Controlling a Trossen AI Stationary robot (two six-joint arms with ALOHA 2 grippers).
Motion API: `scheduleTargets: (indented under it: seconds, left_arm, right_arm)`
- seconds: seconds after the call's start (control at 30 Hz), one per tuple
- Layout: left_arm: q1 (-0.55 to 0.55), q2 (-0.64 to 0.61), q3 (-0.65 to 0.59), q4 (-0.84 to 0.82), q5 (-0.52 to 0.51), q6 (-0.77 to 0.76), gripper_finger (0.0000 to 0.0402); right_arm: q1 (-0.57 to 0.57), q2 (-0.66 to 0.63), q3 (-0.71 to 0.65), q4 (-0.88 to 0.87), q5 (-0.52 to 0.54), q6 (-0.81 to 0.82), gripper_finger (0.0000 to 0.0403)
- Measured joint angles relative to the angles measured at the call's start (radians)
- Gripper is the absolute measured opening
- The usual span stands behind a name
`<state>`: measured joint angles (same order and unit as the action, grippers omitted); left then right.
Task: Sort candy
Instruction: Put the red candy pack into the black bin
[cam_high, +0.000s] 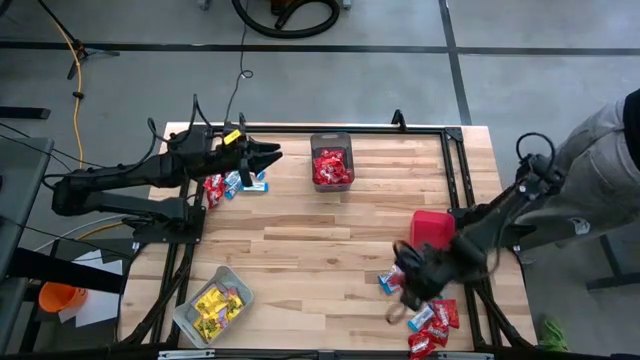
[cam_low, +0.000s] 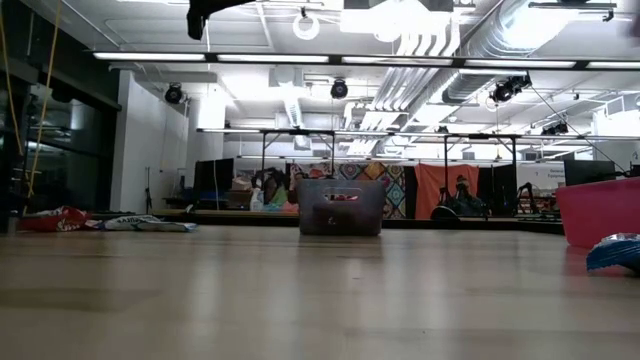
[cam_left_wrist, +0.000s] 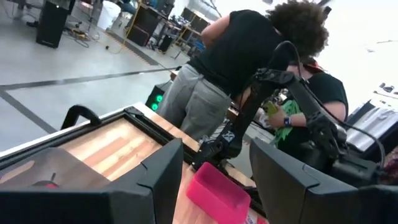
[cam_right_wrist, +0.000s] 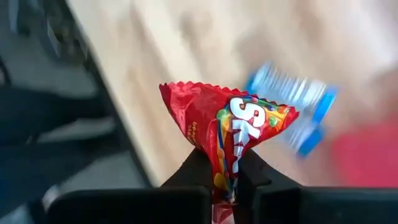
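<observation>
The candy lies in two loose piles, one at the far left (cam_high: 232, 185) and one at the near right (cam_high: 435, 325), with a blue-and-white packet (cam_high: 390, 282) beside the right one. My right gripper (cam_high: 408, 285) hangs over the near right and is shut on a red candy packet (cam_right_wrist: 230, 127). My left gripper (cam_high: 268, 155) hovers open and level above the far-left pile, with nothing between its fingers (cam_left_wrist: 158, 180). The dark plastic bin (cam_high: 332, 145) holds red packets. The clear grey bin (cam_high: 190, 315) holds yellow ones. The red bin (cam_high: 432, 228) stands at the right. My right gripper pinches the red packet between its two fingertips at one crumpled end (cam_right_wrist: 225, 177). The fingers slant down from above. The packet's free end fans out past the fingertips, clear of the table.
A blue-and-white packet (cam_right_wrist: 298, 109) lies on the wood below the right gripper. A person (cam_high: 600, 160) stands off the table's right edge, seen also in the left wrist view as a person (cam_left_wrist: 236, 56) behind the right arm. Bare wood spans the table's middle (cam_high: 320, 250).
</observation>
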<state>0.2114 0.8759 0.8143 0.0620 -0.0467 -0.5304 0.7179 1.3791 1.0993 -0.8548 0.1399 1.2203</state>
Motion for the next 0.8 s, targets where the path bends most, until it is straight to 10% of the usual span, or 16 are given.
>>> scheduleTargets:
  seconds: [0.43,0.8]
  left_arm:
    - [-0.002,0.001,0.000,0.160,0.006,-0.027,0.0175]
    - [-0.010,0.000,0.000,0.237,0.068,-0.045,0.0175]
  right_arm:
    - [-0.688,0.042,-0.001,0.449,0.127,-0.882,0.0022]
    - [-1.064,0.126,-0.002,0.722,-0.041,-0.867,0.0025]
